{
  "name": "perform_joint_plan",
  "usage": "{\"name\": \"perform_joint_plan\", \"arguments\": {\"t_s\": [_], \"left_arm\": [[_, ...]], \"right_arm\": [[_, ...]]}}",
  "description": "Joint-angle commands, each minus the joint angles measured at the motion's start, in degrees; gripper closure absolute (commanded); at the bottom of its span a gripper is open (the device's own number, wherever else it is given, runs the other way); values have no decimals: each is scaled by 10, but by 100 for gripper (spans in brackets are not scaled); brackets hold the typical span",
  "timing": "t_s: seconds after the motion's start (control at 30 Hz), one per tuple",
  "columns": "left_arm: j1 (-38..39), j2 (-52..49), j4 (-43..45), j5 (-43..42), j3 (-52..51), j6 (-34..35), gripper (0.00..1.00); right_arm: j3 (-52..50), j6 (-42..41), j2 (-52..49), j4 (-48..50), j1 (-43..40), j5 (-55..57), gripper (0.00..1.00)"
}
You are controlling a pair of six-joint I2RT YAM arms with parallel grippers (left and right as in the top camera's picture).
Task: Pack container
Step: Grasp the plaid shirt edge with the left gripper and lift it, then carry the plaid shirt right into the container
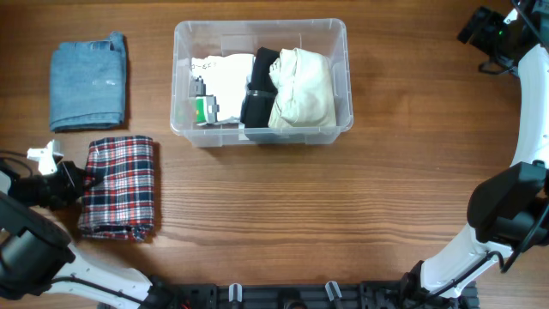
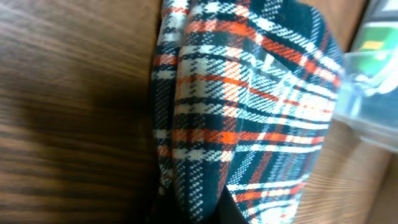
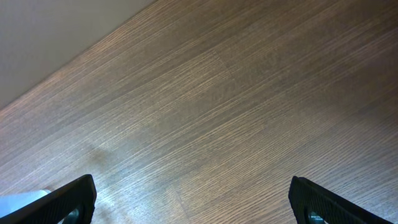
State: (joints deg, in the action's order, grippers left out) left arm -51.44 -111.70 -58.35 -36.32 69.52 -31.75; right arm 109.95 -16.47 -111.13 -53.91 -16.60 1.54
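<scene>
two arms stand at a brown wooden table (image 1: 300, 206). the large clear plastic rectangular container (image 1: 257, 24) with rounded corners sits upright at the far middle of the table. inside it, from left to right, lie a small green and white packet (image 1: 206, 110), a folded white cloth (image 1: 225, 81), a black fabric item (image 1: 259, 90) and a folded cream cloth (image 1: 302, 86). left of the container and apart from it lies a folded blue denim garment (image 1: 87, 81). just nearer than that lies a folded plaid cloth in red, white and navy (image 1: 120, 189). the left gripper (image 1: 79, 182) is at the left edge of the plaid cloth, its jaws pinched tight on the fabric, which fills the left wrist view. the right gripper (image 3: 191, 183) hangs over bare wood at the far right, well apart from the container, jaws spread wide and holding nothing
</scene>
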Motion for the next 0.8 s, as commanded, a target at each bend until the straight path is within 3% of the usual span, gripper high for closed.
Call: {"name": "perform_joint_plan", "arguments": {"t_s": [0.0,0.3,0.5,0.6,0.77], "left_arm": [[3,-7,-17,-113,52,12,96],[4,7,-133,-303,188,12,96],[19,55,-140,-432,235,40,96],[43,81,-117,-480,255,107,96],[126,117,-1,-480,269,300,96]], "right_arm": [[-3,-1,7,1,1,6,0],[-3,-1,7,2,1,6,0],[-3,-1,7,2,1,6,0],[-3,-1,7,2,1,6,0],[-3,-1,7,1,1,6,0]]}}
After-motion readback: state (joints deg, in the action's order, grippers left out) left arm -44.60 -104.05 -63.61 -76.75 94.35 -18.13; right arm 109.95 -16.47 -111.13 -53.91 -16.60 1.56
